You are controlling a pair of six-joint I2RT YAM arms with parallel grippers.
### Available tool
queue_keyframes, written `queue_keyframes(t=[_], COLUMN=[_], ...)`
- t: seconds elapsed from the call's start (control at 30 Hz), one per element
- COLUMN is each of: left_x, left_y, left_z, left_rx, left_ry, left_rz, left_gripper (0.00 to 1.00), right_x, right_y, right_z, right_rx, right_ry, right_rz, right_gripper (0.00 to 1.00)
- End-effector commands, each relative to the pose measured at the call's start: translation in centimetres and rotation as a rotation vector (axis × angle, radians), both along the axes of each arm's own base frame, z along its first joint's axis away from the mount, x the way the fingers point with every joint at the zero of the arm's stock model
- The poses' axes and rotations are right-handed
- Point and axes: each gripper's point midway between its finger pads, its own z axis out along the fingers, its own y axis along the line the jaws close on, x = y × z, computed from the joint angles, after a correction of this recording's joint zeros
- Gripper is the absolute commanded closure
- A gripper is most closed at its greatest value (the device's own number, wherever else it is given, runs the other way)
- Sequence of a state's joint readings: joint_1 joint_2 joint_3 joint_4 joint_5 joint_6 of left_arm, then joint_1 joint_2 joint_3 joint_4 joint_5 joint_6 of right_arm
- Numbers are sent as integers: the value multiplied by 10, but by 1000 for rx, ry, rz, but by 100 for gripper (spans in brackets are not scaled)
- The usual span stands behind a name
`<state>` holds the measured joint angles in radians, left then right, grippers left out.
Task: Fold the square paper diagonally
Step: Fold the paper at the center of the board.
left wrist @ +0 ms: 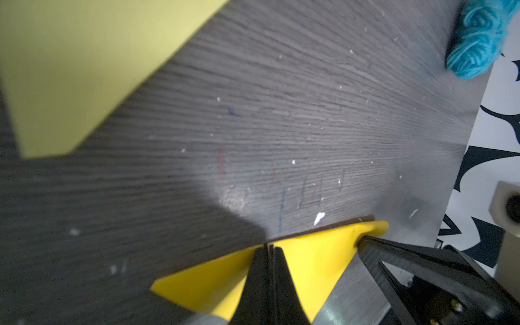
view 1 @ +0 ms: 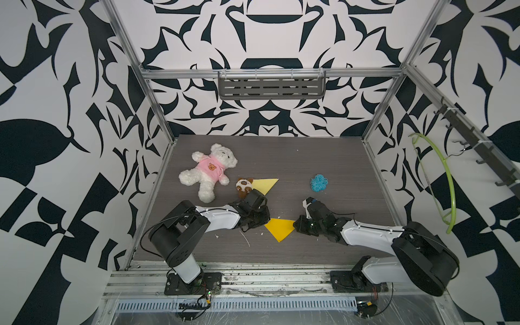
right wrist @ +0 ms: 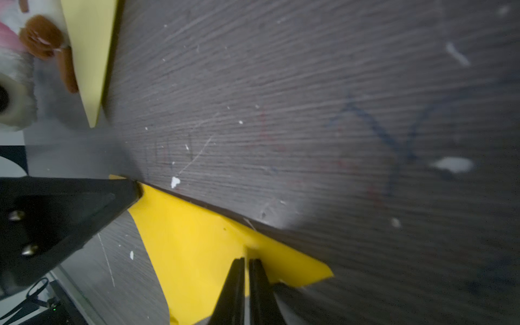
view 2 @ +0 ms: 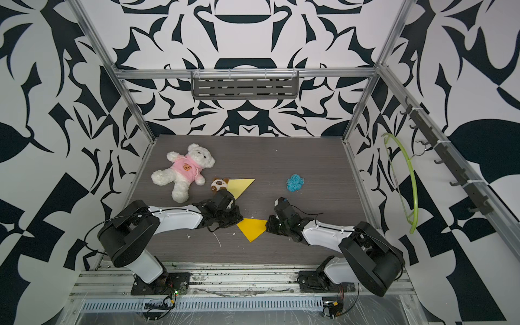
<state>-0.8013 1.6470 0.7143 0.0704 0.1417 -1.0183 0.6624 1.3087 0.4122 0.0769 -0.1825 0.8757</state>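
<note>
Front-centre of worktop (view 1: 281,259): yellow paper (view 1: 280,228), folded to a triangle, between both arms; left gripper (left wrist: 269,249) fingers closed on its left end; right gripper (right wrist: 245,263) fingers at the right end, slim gap showing; grip there uncertain.

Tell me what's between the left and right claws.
The bright yellow paper, folded to a triangle: left claw at one end of its far edge, right claw at the other. Both top views show it.
</note>
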Motion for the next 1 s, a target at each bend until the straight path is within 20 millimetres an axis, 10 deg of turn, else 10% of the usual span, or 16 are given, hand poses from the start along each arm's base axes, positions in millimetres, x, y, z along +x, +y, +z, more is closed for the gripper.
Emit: queue_keyframes(t=[0.0, 0.23, 0.97], left_x=[-25, -27, -29], left_y=[26, 23, 17], left_z=[-27, -30, -32], left_rx=[128, 138, 142], left_ry=[69, 67, 77], left_rz=[3, -2, -15], left_gripper=[100, 100, 100], right_x=[3, 16, 31], right_y=[-4, 22, 85], right_z=[22, 42, 17], right_rx=[-44, -10, 52], right_ry=[-11, -42, -16], right_rz=[12, 66, 139], right_gripper=[86, 86, 91])
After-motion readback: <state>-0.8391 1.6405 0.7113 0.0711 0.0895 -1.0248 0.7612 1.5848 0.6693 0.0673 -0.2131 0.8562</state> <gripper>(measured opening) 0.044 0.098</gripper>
